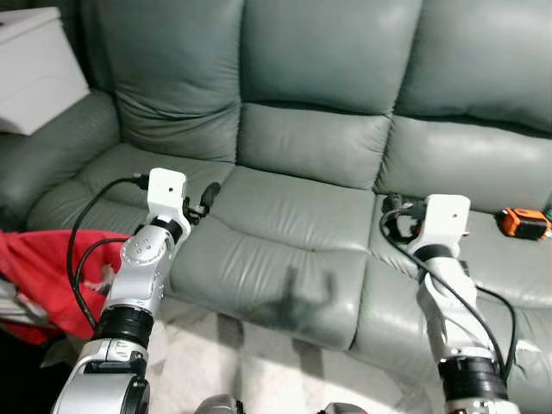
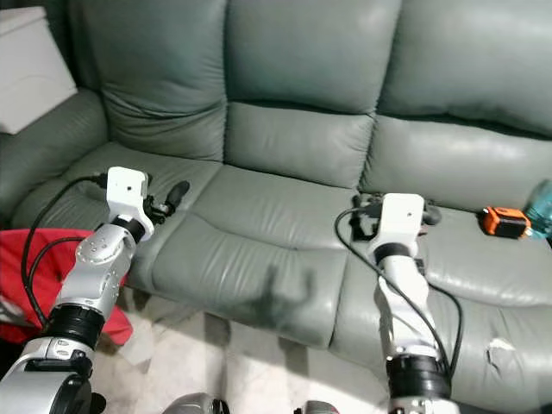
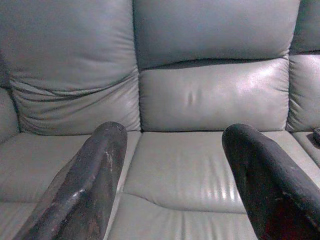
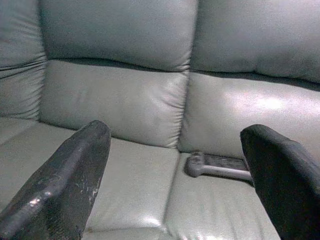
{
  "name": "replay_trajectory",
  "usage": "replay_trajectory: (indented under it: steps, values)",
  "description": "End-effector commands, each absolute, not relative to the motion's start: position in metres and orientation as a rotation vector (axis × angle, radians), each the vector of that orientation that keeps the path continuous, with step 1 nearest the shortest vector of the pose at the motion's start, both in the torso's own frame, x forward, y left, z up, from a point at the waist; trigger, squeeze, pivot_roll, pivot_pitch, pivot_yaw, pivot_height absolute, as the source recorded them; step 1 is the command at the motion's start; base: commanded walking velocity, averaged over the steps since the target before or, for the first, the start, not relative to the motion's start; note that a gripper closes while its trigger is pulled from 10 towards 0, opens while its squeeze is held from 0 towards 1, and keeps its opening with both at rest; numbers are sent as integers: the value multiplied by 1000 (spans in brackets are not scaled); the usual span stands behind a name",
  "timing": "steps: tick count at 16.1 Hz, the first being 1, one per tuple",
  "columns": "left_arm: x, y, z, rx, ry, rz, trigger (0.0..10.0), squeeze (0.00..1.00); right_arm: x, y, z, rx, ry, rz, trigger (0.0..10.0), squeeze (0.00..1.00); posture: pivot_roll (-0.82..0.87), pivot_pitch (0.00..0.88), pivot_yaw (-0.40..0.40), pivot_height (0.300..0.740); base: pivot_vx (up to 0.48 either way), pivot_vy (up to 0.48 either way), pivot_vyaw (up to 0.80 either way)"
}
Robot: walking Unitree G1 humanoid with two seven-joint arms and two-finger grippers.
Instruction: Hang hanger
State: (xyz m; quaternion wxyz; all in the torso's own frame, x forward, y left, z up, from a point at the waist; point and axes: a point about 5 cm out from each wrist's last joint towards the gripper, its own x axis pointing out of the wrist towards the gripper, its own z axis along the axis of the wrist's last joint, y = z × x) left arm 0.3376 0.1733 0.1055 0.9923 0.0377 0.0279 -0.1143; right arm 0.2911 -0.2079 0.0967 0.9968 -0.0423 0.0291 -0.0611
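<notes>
Both claws are spread wide and empty over the grey-green sofa: left claw, right claw aimed toward a grey handle-like object.

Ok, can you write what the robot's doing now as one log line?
left gripper: open, empty, above sofa | right gripper: open, empty | grey object on seat | red cloth at sofa's left

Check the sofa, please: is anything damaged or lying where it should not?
The right seat cushion of the green leather sofa has a small tear near its front edge. An orange device lies loose on the same cushion.
</notes>
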Motion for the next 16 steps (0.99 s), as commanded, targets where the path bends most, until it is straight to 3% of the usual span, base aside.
replay_trajectory:
  steps: [1, 4, 7, 9, 13, 16]
  values:
    - [334, 178, 103, 80, 72, -214, 10000, 0, 286, -209, 95, -74, 66, -125, 10000, 0, -107, 0, 56, 740, 0, 0, 0]
    - [311, 196, 88, 149, 94, -211, 10000, 0, 260, -210, 83, -62, 111, -117, 10000, 0, -110, 0, 67, 740, 0, 0, 0]
    - [262, 243, 62, 205, 177, -91, 10000, 0, 194, -215, 59, -104, 199, -91, 10000, 0, -100, 0, 76, 740, 0, 0, 0]
    - [248, 248, 57, 201, 203, -69, 10000, 0, 176, -214, 52, -118, 236, -83, 10000, 0, -94, 0, 66, 740, 0, 0, 0]
    - [243, 242, 64, 183, 184, -93, 10000, 0, 170, -202, 65, -220, 224, 23, 10000, 0, -96, 0, 35, 740, 0, 0, 508]
    - [247, 257, 65, 203, 203, -35, 10000, 0, 189, -222, 84, -264, 166, -36, 10000, 0, -99, 0, 13, 740, 0, 0, 800]
